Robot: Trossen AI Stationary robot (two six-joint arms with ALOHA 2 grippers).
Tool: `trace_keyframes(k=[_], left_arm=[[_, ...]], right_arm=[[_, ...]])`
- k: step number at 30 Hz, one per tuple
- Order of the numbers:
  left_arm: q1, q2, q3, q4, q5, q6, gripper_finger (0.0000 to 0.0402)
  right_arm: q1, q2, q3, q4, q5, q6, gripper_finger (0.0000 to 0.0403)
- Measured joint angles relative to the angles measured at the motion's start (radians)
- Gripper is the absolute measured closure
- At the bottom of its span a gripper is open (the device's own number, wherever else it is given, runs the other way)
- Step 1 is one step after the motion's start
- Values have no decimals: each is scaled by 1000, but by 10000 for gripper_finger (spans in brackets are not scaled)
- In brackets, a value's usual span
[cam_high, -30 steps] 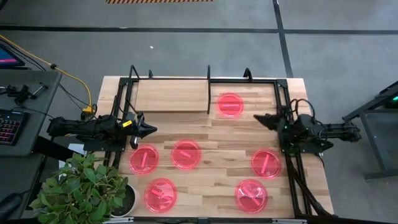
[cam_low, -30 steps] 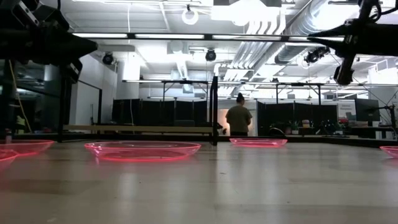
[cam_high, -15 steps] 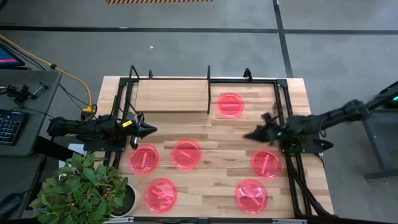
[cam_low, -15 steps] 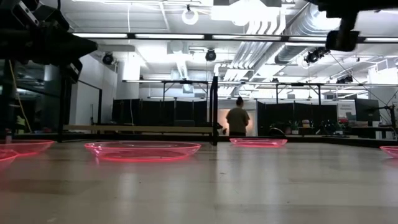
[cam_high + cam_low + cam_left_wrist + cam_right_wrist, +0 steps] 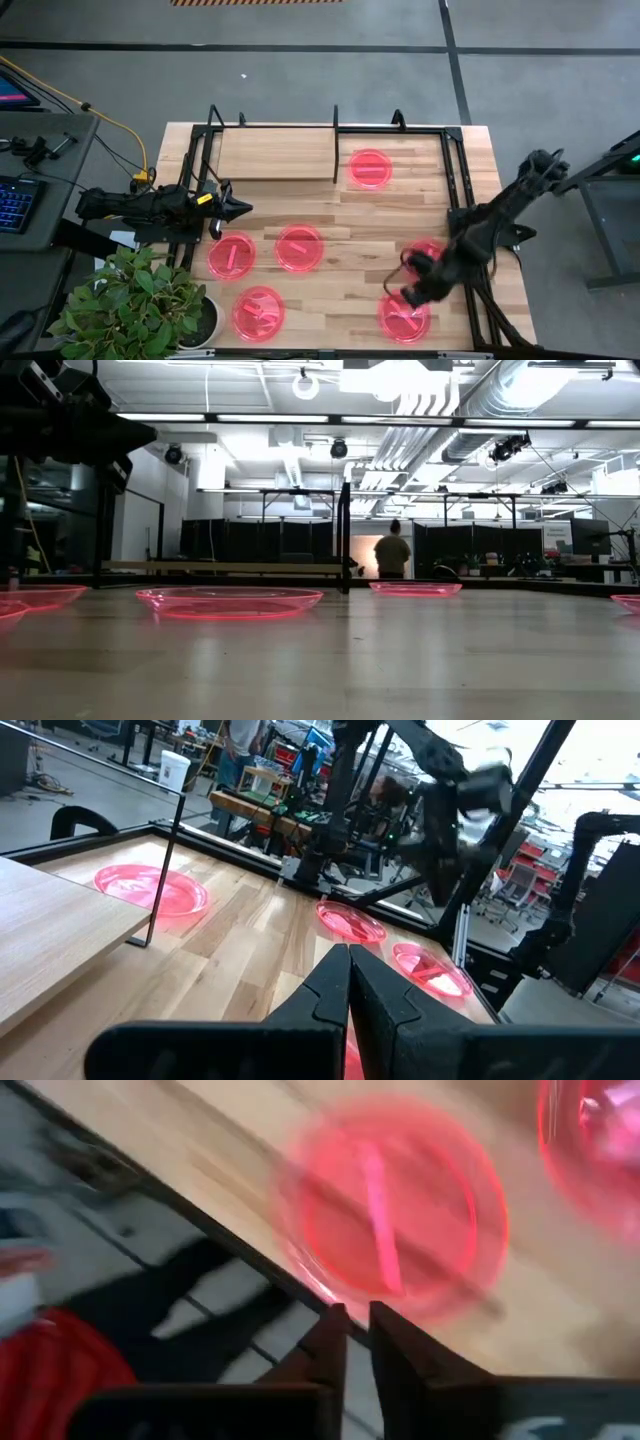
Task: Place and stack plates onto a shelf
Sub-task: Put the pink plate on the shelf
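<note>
right arm: swinging down from the table's right edge toward the front-right plates, right gripper (image 5: 415, 285) now hovering between two of them
right jaws: showing a narrow gap in the right wrist view, holding nothing
target: likely front-right plate (image 5: 403, 315), just beside the fingers
left gripper (image 5: 238, 208): parked at the left edge, jaws pinched together, empty
shelf (image 5: 275, 155): bare board, no plates stacked
other plates: one (image 5: 369, 168) lying right of the shelf, rest spread on the table
meaning: first pick starting

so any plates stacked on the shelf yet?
No. The shelf board is bare in the high view, and the nearest plate lies singly on the tabletop beside it.
</note>
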Motion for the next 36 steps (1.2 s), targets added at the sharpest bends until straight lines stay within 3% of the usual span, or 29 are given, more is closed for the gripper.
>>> trace_keyframes(k=[7, 9, 11, 15, 17, 25, 29, 36], left_arm=[[0, 0, 0, 0, 0, 0, 401], [0, 0, 0, 0, 0, 0, 401], [0, 0, 0, 0, 0, 0, 401], [0, 0, 0, 0, 0, 0, 401], [0, 0, 0, 0, 0, 0, 401], [0, 0, 0, 0, 0, 0, 401], [0, 0, 0, 0, 0, 0, 401], [0, 0, 0, 0, 0, 0, 401]], right_arm=[[84, 145, 0, -49, -93, 70, 253], [92, 172, -6, -105, -103, 68, 231], [94, 171, -59, -55, -119, 75, 218], [95, 130, -244, 289, -113, 119, 211], [99, 99, -309, 372, -60, 149, 210], [115, 36, -387, 374, -12, 115, 210], [116, 57, -413, 492, 22, 83, 210], [118, 110, -412, 549, 14, 43, 212]])
